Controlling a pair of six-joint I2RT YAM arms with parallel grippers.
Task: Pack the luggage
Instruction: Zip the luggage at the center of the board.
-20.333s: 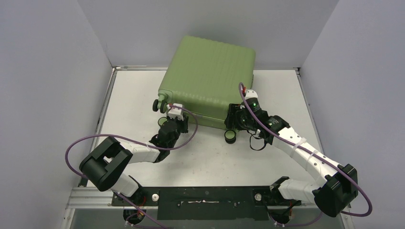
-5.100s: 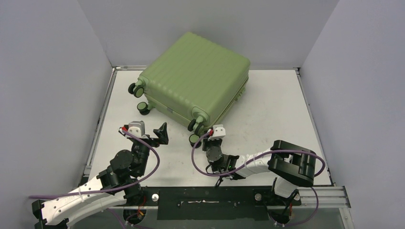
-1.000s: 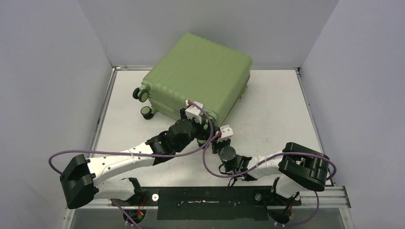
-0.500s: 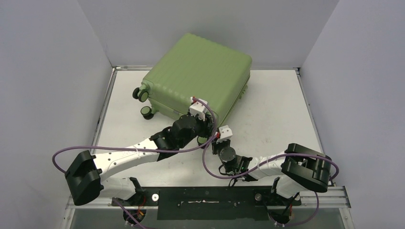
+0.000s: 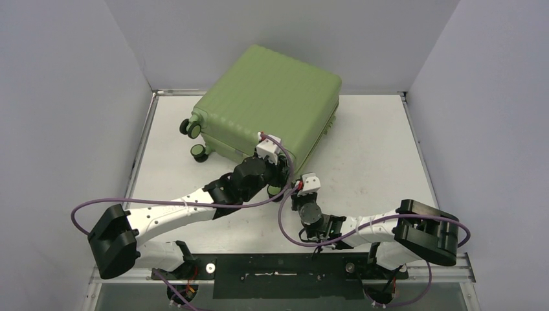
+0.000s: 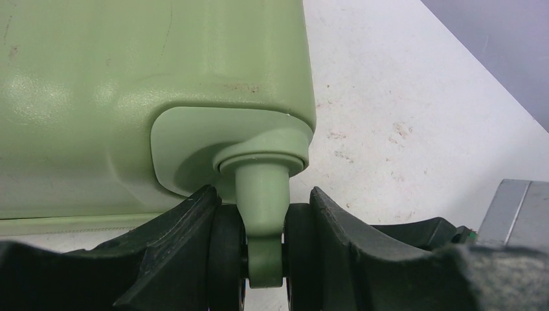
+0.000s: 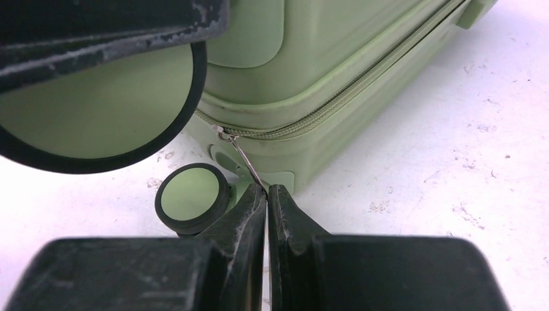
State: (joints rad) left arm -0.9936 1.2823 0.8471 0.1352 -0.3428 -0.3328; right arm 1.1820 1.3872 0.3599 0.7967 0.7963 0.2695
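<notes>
Change: left claw has narrowed since a second ago and now clamps the caster; the luggage is unmoved.
Luggage: closed, lying flat on the tabletop, toward 12 o'clock.
Right claw: pinched tight on the zipper pull.
Hidden: in the top view the wrists mask both grips.
Wrist views only: caster stem between the left fingers; thin pull tab at the 6 o'clock corner.
</notes>
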